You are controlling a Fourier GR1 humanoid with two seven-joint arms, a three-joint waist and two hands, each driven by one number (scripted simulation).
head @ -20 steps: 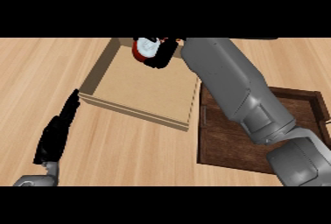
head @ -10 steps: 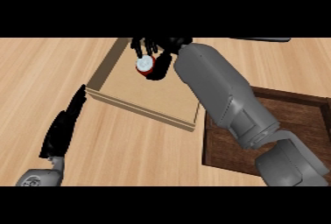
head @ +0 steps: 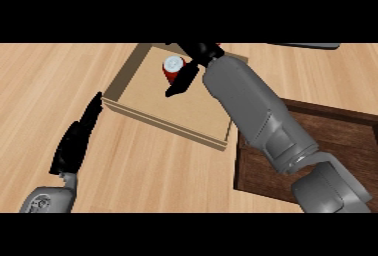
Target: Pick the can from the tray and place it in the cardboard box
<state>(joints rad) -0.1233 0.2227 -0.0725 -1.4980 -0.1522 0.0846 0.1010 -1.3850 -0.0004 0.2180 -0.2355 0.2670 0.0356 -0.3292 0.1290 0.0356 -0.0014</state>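
Note:
The red can (head: 170,68) with a white top stands inside the cardboard box (head: 159,112), near its far wall. My right hand (head: 186,79) is just to the right of the can, with straight fingers reaching down past it; it is open and not curled round the can. I cannot tell whether the fingers still touch the can. The grey right forearm (head: 251,112) runs from the lower right across the box's right edge. The dark wooden tray (head: 336,140) lies to the right, under that arm. My left hand (head: 76,137) rests open beside the box's left wall.
The light wooden counter (head: 44,80) surrounds the box and the tray. The box's near rim (head: 166,127) stands between my left hand and the tray's left edge (head: 240,165).
My right hand, which was curled round the can above the box's far side, has straightened its fingers. The can now shows on its own inside the box. My left hand has not moved.

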